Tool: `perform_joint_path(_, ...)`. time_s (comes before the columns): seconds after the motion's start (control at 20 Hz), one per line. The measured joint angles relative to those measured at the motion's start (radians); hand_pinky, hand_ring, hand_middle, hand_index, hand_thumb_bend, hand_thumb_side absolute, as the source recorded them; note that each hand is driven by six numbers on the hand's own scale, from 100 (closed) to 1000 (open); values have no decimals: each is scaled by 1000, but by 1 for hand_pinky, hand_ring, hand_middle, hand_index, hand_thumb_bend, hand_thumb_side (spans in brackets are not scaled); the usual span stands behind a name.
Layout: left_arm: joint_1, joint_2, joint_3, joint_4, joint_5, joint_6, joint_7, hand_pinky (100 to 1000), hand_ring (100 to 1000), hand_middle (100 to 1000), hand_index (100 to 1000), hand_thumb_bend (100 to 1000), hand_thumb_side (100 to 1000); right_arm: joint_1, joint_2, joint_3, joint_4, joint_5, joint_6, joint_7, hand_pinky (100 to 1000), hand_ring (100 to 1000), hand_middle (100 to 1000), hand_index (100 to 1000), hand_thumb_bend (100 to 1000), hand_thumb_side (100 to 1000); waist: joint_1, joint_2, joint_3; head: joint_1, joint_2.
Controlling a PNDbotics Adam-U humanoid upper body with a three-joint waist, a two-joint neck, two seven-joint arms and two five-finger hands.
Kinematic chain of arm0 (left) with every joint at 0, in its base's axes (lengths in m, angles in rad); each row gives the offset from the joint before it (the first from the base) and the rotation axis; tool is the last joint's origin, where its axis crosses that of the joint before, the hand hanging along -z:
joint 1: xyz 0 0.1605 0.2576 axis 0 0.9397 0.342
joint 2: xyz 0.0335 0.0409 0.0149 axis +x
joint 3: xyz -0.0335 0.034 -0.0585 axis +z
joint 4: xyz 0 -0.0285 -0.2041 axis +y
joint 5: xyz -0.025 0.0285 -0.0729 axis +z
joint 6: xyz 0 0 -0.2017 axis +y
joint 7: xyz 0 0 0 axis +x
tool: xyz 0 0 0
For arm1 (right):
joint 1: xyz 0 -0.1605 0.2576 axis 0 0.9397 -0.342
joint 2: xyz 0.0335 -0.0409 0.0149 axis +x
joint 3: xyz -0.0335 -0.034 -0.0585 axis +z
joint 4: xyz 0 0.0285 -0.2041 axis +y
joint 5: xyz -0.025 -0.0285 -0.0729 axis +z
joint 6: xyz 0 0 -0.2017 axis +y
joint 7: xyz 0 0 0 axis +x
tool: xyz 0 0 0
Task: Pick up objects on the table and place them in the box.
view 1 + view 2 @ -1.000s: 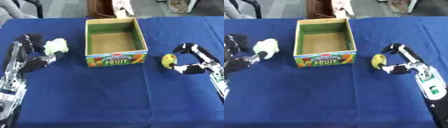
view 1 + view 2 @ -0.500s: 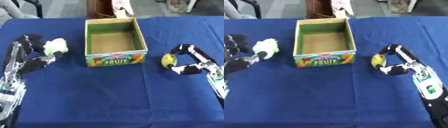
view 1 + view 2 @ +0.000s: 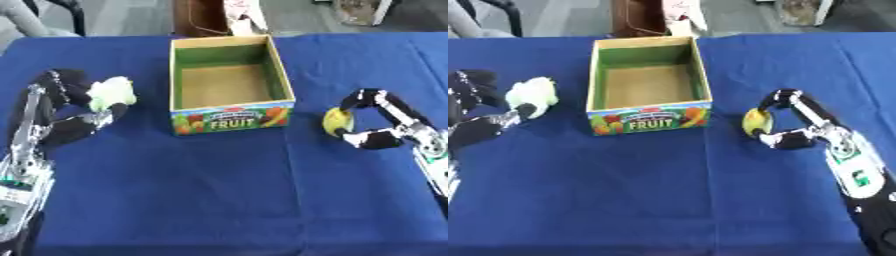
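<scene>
An open cardboard fruit box point(image 3: 233, 119) with green inner walls stands at the middle of the blue table; nothing shows inside it. To its left and above the table is a pale green and white object point(image 3: 110, 93), and my left hand point(image 3: 72, 105) curls round it, fingers at its far side and thumb at its near side. Right of the box a small yellow-green fruit point(image 3: 337, 121) sits on the cloth. My right hand point(image 3: 382, 120) hooks round it, fingers at its far side and thumb at its near side.
The blue cloth point(image 3: 227, 200) covers the whole table, with wide bare room in front of the box. Beyond the far edge stand a brown item point(image 3: 199, 17) and chair legs point(image 3: 61, 15) on the floor.
My right hand has barely moved at the yellow fruit. The left hand and pale green object have barely moved.
</scene>
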Motion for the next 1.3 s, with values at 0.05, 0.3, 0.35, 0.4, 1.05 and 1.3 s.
perform_joint_path(0.05,0,0,0,0,0,0,0,537,494,506,646,807,100,0,1,0,0,3,2,-2,806,811,703,645,322,100,0,0,0,0,0)
perform_joint_path(0.3,0,0,0,0,0,0,0,537,494,506,646,807,100,0,5,0,0,14,11,-16,801,806,696,639,300,100,1,0,1,0,0)
perform_joint_path(0.35,0,0,0,0,0,0,0,537,494,506,646,807,100,0,6,0,0,17,13,-21,800,804,695,638,294,100,1,0,1,0,0)
perform_joint_path(0.4,0,0,0,0,0,0,-1,537,494,506,646,807,100,0,6,0,0,21,15,-25,799,803,693,636,289,100,1,0,1,0,0)
perform_joint_path(1.05,0,0,0,0,0,-2,-2,538,494,506,647,807,100,-5,6,-1,5,134,27,-137,724,737,576,416,135,100,-1,4,4,0,0)
perform_joint_path(1.3,0,0,0,0,0,-2,-2,538,494,506,647,807,100,-5,6,-2,12,145,36,-198,705,714,539,341,100,100,-2,4,4,0,0)
